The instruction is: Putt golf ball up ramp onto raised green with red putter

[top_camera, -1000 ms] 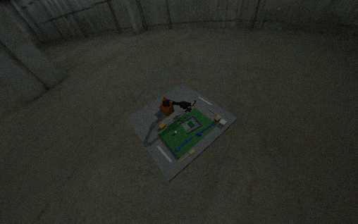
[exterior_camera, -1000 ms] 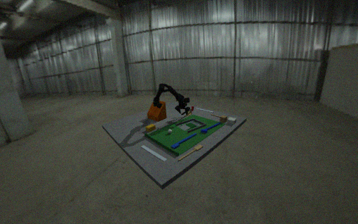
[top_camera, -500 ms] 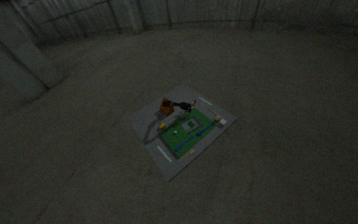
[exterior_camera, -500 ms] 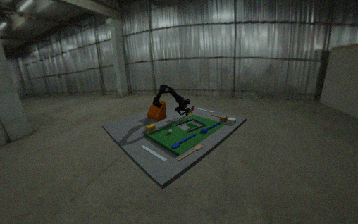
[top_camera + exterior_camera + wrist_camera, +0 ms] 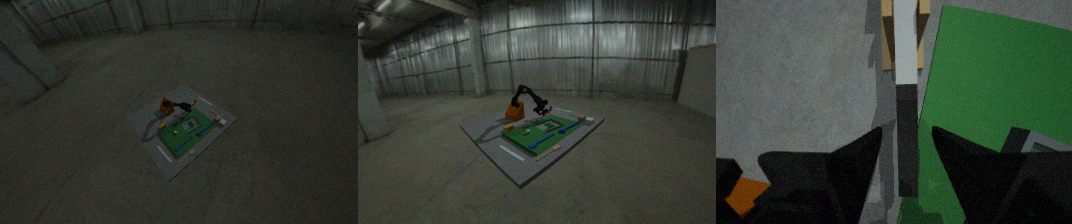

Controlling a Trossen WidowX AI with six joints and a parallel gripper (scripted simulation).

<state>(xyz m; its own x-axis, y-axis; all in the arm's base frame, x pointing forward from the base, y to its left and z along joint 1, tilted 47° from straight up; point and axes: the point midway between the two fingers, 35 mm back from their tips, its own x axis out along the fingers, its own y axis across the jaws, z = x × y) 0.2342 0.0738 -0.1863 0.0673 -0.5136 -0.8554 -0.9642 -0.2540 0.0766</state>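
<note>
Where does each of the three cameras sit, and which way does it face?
Top: high overhead, angled down at the grey platform; whole arm shows.
Exterior: low, off to the side, facing the platform and corrugated wall; whole arm and orange base.
Wrist: on the arm, looking down past the gripper along a dark shaft.
Top and exterior share the golf ball and green mat.

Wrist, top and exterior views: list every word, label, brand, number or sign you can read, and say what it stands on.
None: no readable text shows in any view.
The arm's orange base, the green putting mat, the grey board and the putter shaft between the gripper fingers carry plain colours, no lettering.
</note>
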